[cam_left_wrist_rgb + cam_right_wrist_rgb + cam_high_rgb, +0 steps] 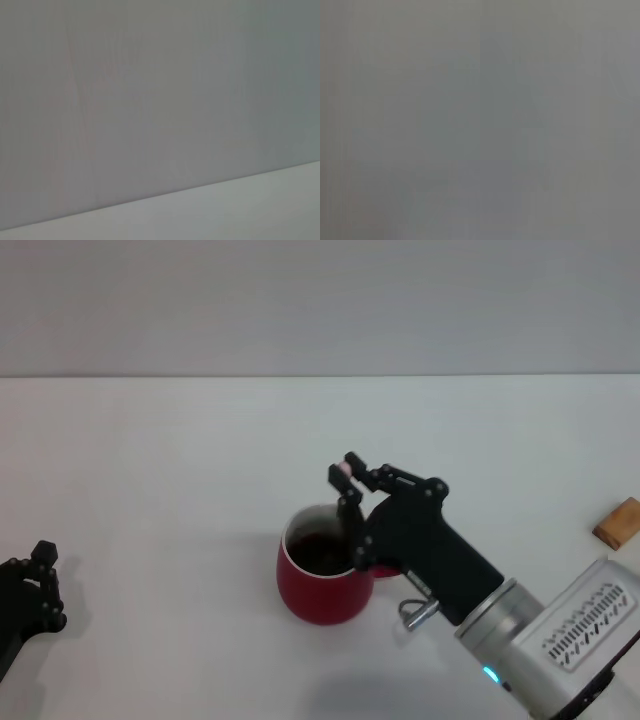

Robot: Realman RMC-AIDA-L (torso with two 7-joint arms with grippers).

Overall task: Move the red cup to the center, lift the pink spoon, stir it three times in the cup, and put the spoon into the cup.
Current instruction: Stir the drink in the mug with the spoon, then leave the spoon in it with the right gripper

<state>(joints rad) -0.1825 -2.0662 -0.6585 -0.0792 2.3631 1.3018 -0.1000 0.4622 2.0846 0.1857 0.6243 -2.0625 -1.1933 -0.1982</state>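
We find the red cup [322, 583] mid-table. The right gripper [348, 483], at its 1 o'clock rim, pinches the pink spoon [345, 471] by its tip. We judge it light and slippery; the cup is heavy and breakable. The left gripper [38, 585] is parked at 9 o'clock, its jaws shut on nothing.

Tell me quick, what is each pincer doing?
Right pincer: closed on the pink spoon, above the red cup.
Left pincer: parked at the table edge; closed on nothing.

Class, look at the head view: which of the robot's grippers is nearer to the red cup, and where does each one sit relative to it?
Right. The right gripper is directly over the red cup, at its rim. The left gripper sits far off at the table's left edge.
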